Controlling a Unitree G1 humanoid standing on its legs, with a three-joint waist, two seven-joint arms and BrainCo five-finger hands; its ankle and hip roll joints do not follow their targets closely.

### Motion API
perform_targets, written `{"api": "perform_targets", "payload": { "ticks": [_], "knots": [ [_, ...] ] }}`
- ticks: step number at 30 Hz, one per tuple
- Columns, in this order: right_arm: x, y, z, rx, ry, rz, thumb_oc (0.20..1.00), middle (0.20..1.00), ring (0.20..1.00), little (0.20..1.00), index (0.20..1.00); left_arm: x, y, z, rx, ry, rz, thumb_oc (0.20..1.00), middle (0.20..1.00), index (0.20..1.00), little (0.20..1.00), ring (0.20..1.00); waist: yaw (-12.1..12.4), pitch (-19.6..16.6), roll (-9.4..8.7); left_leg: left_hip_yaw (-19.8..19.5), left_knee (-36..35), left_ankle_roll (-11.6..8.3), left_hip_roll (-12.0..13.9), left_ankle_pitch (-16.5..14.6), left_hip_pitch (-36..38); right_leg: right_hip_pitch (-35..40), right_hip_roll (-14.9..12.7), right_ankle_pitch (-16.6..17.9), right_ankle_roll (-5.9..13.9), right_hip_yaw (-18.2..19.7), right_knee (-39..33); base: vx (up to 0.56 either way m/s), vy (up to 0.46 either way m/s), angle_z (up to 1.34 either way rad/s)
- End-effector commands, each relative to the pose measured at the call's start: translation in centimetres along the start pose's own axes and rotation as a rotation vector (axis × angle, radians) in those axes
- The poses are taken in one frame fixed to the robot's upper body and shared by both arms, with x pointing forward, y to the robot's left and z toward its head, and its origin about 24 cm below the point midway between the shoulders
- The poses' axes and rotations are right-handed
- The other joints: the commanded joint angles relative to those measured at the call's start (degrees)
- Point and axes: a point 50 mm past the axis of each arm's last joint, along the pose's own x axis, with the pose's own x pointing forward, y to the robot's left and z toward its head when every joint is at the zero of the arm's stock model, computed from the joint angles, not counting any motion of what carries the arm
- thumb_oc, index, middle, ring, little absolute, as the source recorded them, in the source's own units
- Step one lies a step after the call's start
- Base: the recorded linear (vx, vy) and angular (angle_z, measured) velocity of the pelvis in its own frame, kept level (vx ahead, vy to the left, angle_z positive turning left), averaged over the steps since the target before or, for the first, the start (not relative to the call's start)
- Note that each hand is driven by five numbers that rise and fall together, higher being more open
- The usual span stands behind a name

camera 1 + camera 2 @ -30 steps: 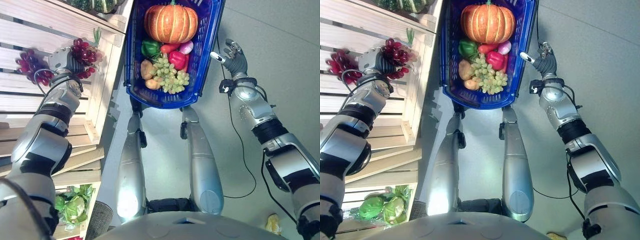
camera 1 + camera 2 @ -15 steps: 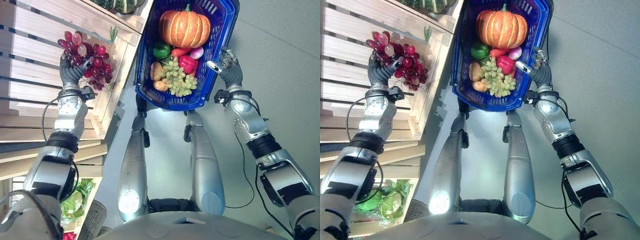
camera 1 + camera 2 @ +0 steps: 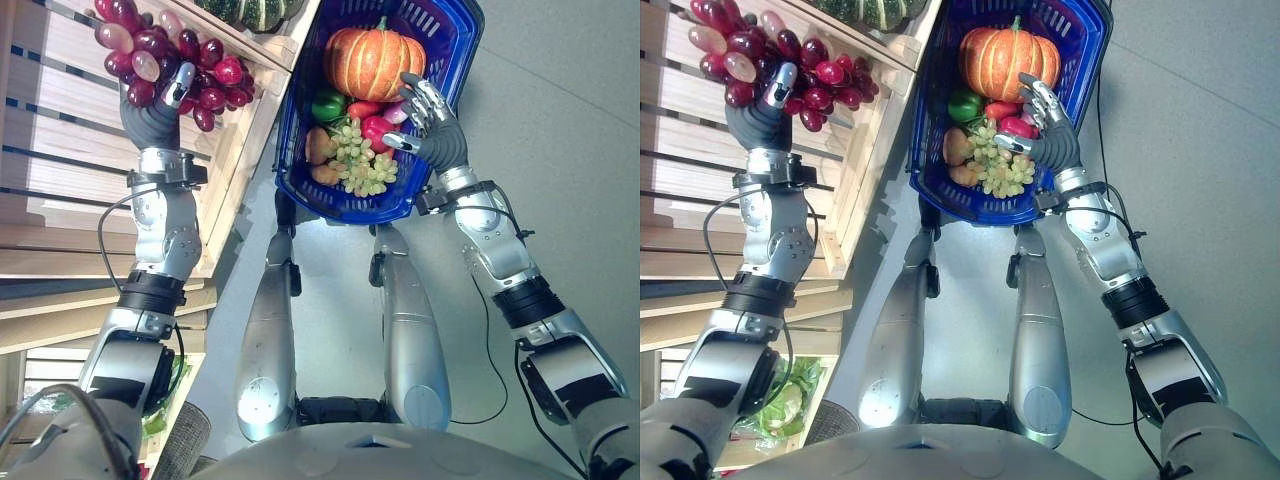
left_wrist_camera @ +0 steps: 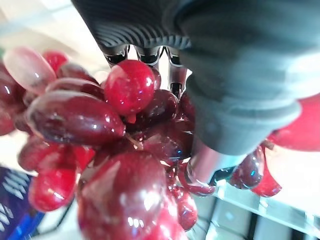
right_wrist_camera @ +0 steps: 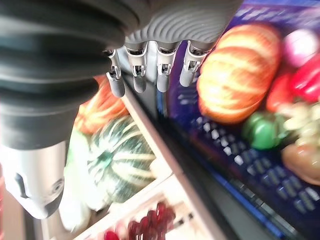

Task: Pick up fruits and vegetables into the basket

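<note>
- Wooden slatted shelf fills my left side, biggest thing here; a striped green squash sits on its top ledge.
- Blue plastic basket just beside the shelf edge, well loaded.
- Orange pumpkin at the basket's far end, then green grapes, green pepper, red pepper, brown potato-like piece.
- Red grape bunch is up in my left hand, held above the shelf, not over the basket yet.
- My left hand's fingers are curled around the bunch; the wrist view shows grapes packed against the fingers.
- My right hand hovers over the basket's right rim, fingers spread, holding nothing.
- Handling guess: bunch looks light but loose and glossy, grapes hang off a thin stem, single ones could slip or pop off. Best held round the middle cluster, as now, not by an outer grape.
- Cabbage low on the shelf.
</note>
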Motion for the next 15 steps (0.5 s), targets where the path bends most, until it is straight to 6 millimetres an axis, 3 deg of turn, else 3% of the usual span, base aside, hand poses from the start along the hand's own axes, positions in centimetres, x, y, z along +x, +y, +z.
{"api": "perform_targets", "payload": {
  "ticks": [1, 15],
  "knots": [
    [0.1, 1.4, 2.8, -0.036, -0.154, 0.112, 1.0, 1.0, 1.0, 1.0, 1.0, 0.8, -2.2, 2.2, -0.028, -0.122, -0.138, 0.2, 0.2, 0.2, 0.2, 0.2, -0.3, -1.8, 0.36, 0.4, 0.6, 3.64, -6.9, -3.9, 0.1, 5.3, 3.2, -6.1, 1.36, -4.0, -0.2, 0.0, 0.0, 0.0],
    [1.4, 4.7, 8.9, -0.117, -0.402, 0.296, 1.0, 1.0, 1.0, 1.0, 1.0, 1.4, -7.9, 2.6, -0.145, -0.067, -0.456, 0.2, 0.2, 0.2, 0.2, 0.2, 0.3, -1.8, 0.62, 0.7, 1.1, 4.0, -6.9, -3.6, -0.1, 5.6, 2.8, -5.2, 1.28, -4.2, -0.8, 0.0, 0.0, 0.0]
  ]
}}
